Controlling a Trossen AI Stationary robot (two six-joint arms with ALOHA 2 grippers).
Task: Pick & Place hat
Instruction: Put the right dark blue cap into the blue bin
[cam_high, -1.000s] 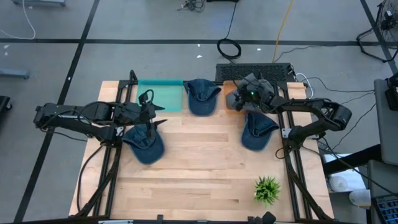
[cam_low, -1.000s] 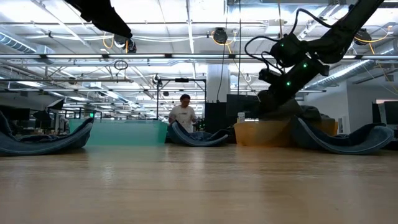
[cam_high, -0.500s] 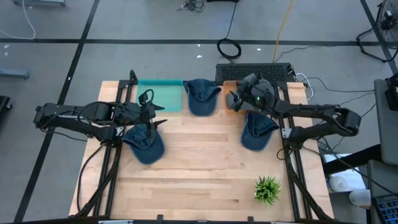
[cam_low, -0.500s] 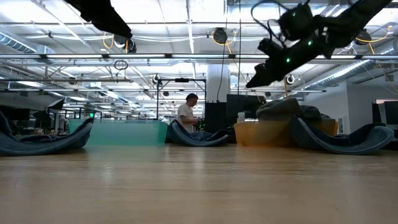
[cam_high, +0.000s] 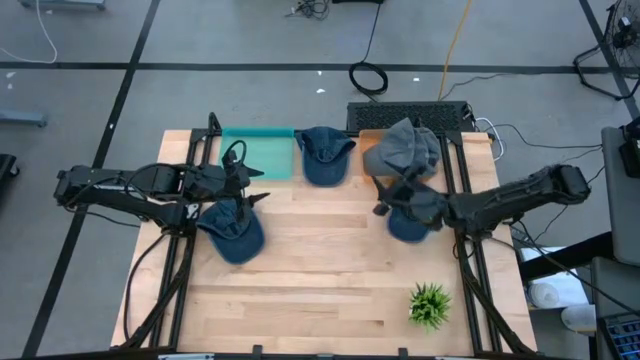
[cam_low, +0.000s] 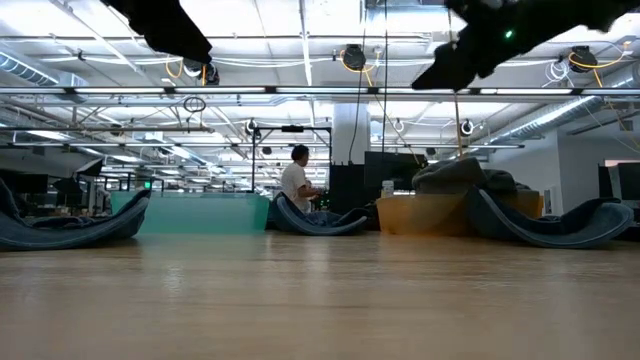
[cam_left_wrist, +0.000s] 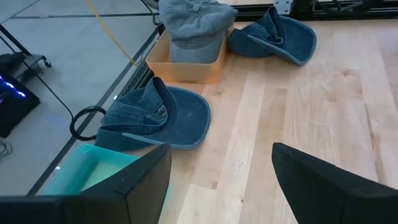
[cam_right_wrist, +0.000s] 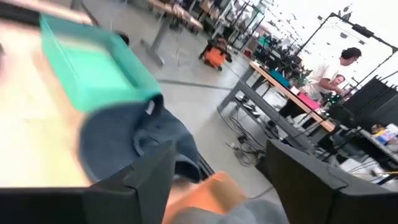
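Grey fabric cap (cam_high: 402, 147) sits in orange bin (cam_high: 372, 160) at desk (cam_high: 320, 290) far edge. Right hand (cam_high: 385, 208) open, empty, above blue denim cap (cam_high: 410, 222). Left hand (cam_high: 258, 185) open, empty.

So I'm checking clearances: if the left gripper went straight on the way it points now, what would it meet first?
Probably the bare table top; the left gripper stands open, empty, aimed that way. Depth is uncertain.

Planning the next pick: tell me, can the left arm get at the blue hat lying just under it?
Probably yes. The left gripper hangs open right over the blue hat on the table, with nothing lying between them.
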